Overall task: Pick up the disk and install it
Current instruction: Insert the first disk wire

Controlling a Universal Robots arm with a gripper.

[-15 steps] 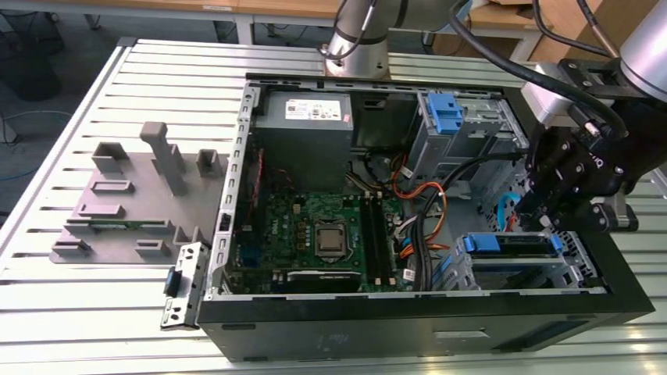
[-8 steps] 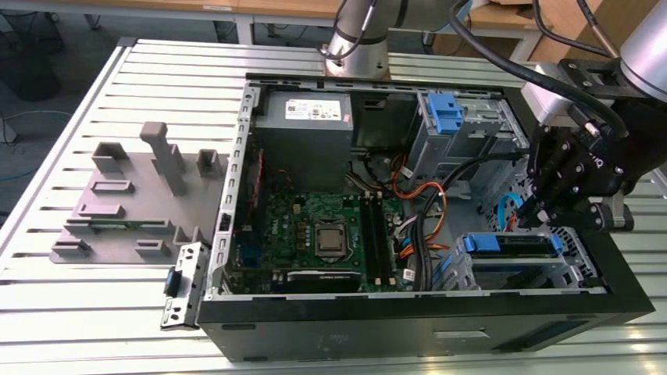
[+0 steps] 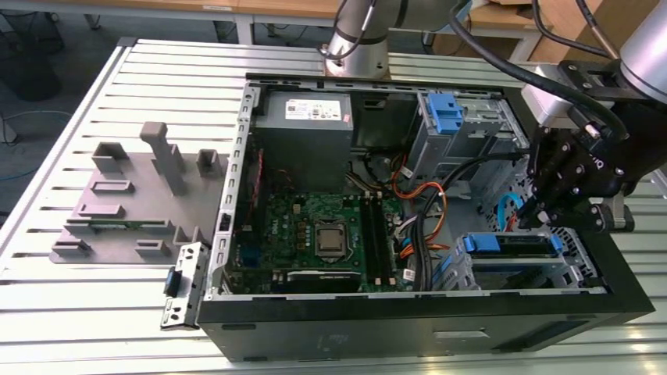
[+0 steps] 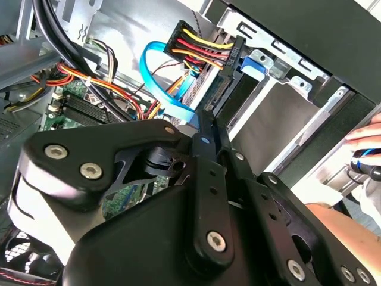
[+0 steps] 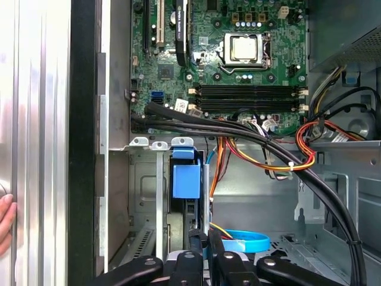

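On the exterior view's left: one grey moulded fixture (image 3: 115,207) with several upright posts, on the slatted aluminium table (image 3: 62,312). Just right of it, one grey bracket with a black latch part leans at the case's near left corner.

Centre: one open black PC case (image 3: 417,324), lying on its side. Inside are one green motherboard (image 3: 302,234) with one bare CPU (image 3: 331,241), and four memory slots (image 5: 247,98), counted in the first wrist view. One grey power-supply box (image 3: 304,111) sits at the far wall. Orange, red and black cable bundles (image 3: 417,195) run through the middle.

Right: one tall blue clip (image 3: 445,113) on the far drive cage. One light-blue flat cable (image 3: 508,209) loops below it. The disk (image 3: 508,244) sits in the near right drive cage with its blue frame showing.

One gripper (image 3: 533,219) hangs over that cage, just above the disk's far end. In both wrist views its fingers (image 5: 200,241) look pressed together, nothing pinched between them; the tip (image 4: 206,122) is at the cable plugs.

Room: wooden benches at the far side, grey floor on the left. A person's hand (image 4: 366,140) is at the case's outer side.
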